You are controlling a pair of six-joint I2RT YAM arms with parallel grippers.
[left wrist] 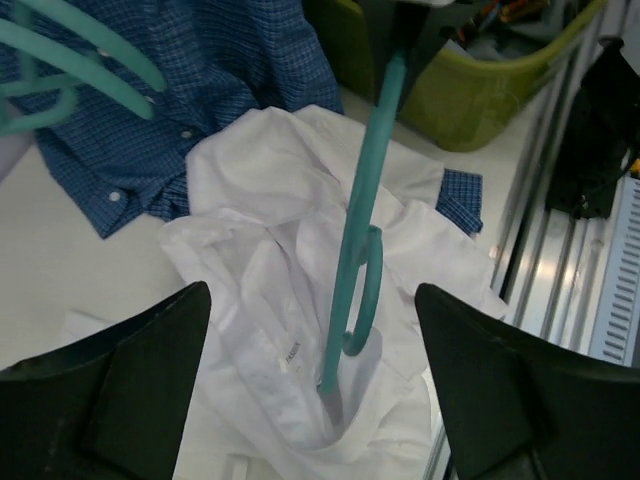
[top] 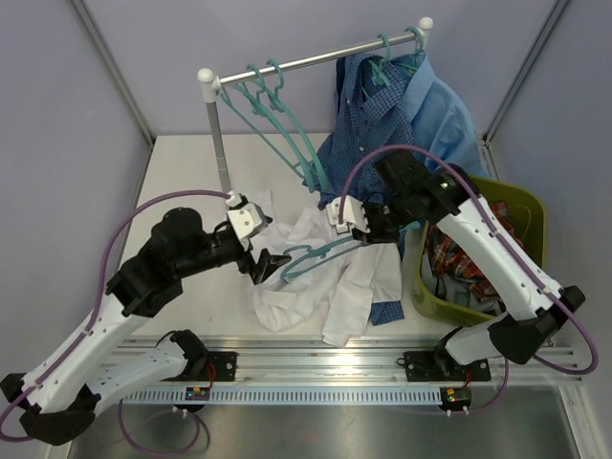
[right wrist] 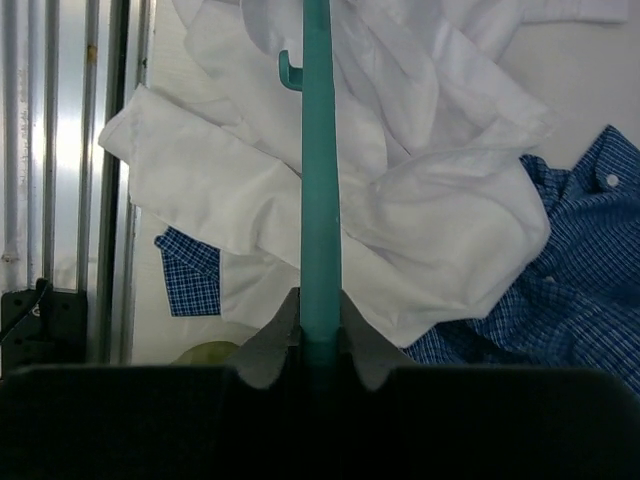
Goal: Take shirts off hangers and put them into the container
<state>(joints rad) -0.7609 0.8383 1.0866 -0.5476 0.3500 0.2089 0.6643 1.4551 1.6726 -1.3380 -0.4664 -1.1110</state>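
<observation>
A white shirt (top: 306, 287) lies crumpled on the table between the arms. Just above it is a teal hanger (top: 320, 253), with my right gripper (top: 368, 229) shut on one end. In the right wrist view the hanger bar (right wrist: 320, 150) runs straight out from the closed jaws (right wrist: 320, 320). My left gripper (top: 268, 266) is open at the hanger's other end. In the left wrist view the hanger's free end sits between the spread fingers, dipping toward the shirt's collar (left wrist: 260, 250). The olive-green container (top: 531, 206) stands at the right with a plaid shirt (top: 459, 263) in it.
A silver rail (top: 306, 62) on a post stands at the back. Empty teal hangers (top: 277, 115) hang on its left part. A dark blue check shirt (top: 368, 124) and a light blue shirt (top: 445, 115) hang on its right part, and the check shirt's tail reaches the table.
</observation>
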